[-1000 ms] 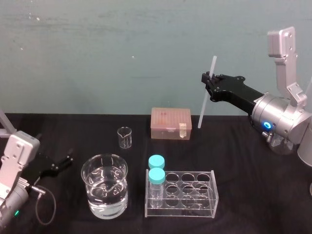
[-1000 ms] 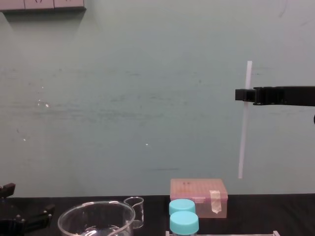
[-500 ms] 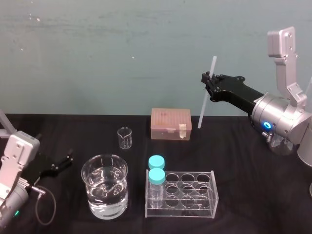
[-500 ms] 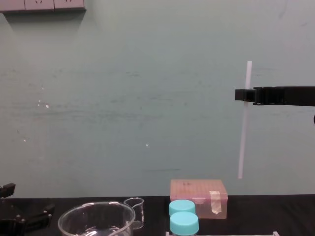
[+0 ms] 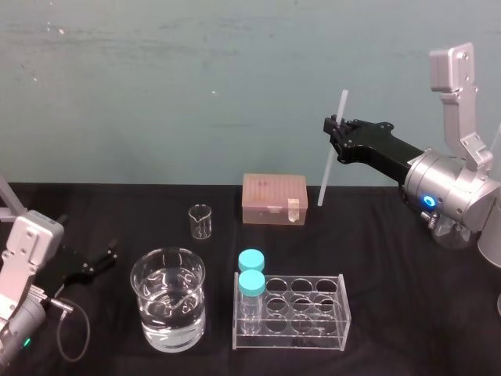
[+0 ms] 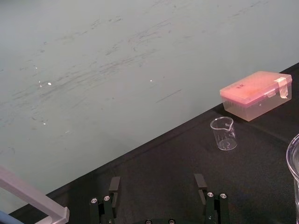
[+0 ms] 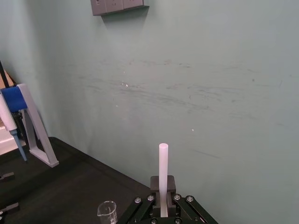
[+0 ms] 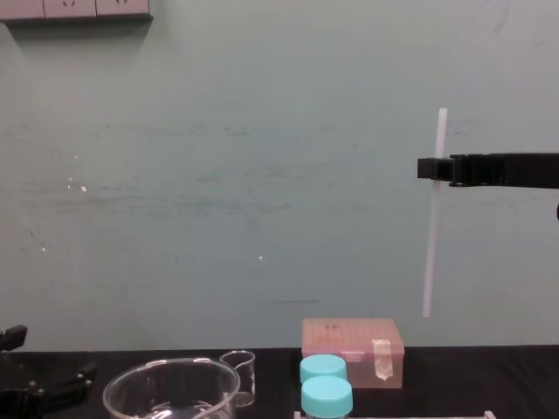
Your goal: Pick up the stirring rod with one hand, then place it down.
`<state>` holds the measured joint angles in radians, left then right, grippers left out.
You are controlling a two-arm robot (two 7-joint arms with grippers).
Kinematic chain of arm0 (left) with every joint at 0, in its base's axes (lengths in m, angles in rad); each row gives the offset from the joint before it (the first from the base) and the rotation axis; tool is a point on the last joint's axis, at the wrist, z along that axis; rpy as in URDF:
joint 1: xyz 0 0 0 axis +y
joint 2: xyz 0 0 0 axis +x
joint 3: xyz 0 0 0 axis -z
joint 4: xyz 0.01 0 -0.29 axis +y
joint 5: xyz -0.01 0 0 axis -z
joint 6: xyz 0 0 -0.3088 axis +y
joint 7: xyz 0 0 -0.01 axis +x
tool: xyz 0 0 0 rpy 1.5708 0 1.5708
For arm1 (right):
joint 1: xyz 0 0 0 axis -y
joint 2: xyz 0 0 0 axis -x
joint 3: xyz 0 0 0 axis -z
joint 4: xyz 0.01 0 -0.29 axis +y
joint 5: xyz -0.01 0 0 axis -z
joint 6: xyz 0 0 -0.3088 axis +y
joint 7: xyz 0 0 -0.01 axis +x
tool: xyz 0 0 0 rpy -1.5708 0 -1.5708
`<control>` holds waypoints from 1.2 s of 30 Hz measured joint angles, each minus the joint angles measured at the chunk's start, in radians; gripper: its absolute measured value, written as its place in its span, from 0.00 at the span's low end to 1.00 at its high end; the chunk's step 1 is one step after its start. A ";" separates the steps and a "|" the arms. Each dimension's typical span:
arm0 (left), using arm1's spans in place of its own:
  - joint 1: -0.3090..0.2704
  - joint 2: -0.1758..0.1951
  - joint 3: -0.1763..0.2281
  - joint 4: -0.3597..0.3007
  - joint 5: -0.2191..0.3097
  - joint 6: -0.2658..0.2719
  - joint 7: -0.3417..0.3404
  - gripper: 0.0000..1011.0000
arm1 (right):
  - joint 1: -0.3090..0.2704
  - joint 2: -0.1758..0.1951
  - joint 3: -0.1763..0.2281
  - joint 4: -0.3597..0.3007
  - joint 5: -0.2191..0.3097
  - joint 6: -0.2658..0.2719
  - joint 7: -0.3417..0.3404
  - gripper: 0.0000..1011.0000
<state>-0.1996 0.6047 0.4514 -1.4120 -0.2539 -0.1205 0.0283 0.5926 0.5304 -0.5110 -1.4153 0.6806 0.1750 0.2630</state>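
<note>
Surface: black tabletop (image 5: 407, 266) set against a scuffed pale-green wall (image 5: 196, 94), with a grey socket plate (image 8: 74, 9) high up. Contents: one large beaker (image 5: 167, 309) of water, one small beaker (image 5: 200, 221), one pink lidded box (image 5: 273, 199), one clear rack (image 5: 305, 313) holding two blue-capped bottles (image 5: 251, 283), one stirring rod (image 5: 325, 176). Rod clamped near its upper end in the right gripper (image 5: 337, 135), almost upright in the air, lower tip above the table just right of the box — left gripper (image 5: 108, 258) low at the table's left, jaws spread wide.

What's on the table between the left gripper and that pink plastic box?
A small clear glass beaker stands there, plainest in the left wrist view.
</note>
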 joint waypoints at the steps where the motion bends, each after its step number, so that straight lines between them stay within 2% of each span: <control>1: 0.000 0.000 0.000 0.000 0.000 0.000 0.000 0.99 | 0.000 0.000 0.000 0.000 0.000 0.000 0.000 0.07; 6: 0.000 0.000 0.000 0.000 0.000 0.000 0.000 0.99 | 0.000 -0.002 0.003 0.001 0.000 -0.003 0.002 0.07; 10: 0.000 0.000 0.000 0.000 0.000 0.000 0.000 0.99 | 0.010 -0.008 0.030 0.003 0.014 -0.015 0.031 0.07; 18: 0.000 0.000 0.000 0.000 0.000 0.000 0.000 0.99 | 0.006 0.020 0.101 -0.099 0.077 0.054 0.069 0.07; 21: 0.000 0.000 0.000 0.000 0.000 0.000 0.000 0.99 | -0.001 0.054 0.126 -0.155 0.103 0.095 0.093 0.07; 24: 0.000 0.000 0.000 0.000 0.000 0.000 0.000 0.99 | -0.006 0.081 0.133 -0.184 0.117 0.116 0.113 0.07; 28: 0.000 0.000 0.000 0.000 0.000 0.000 0.000 0.99 | -0.021 0.137 0.137 -0.225 0.139 0.137 0.164 0.07; 31: 0.000 0.000 0.000 0.000 0.000 0.000 0.000 0.99 | -0.039 0.199 0.131 -0.253 0.160 0.145 0.237 0.07; 36: 0.000 0.000 0.000 0.000 0.000 0.000 0.000 0.99 | -0.072 0.263 0.120 -0.275 0.193 0.148 0.325 0.07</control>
<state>-0.1995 0.6047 0.4514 -1.4119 -0.2539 -0.1206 0.0283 0.5210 0.7936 -0.3914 -1.6906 0.8731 0.3233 0.5878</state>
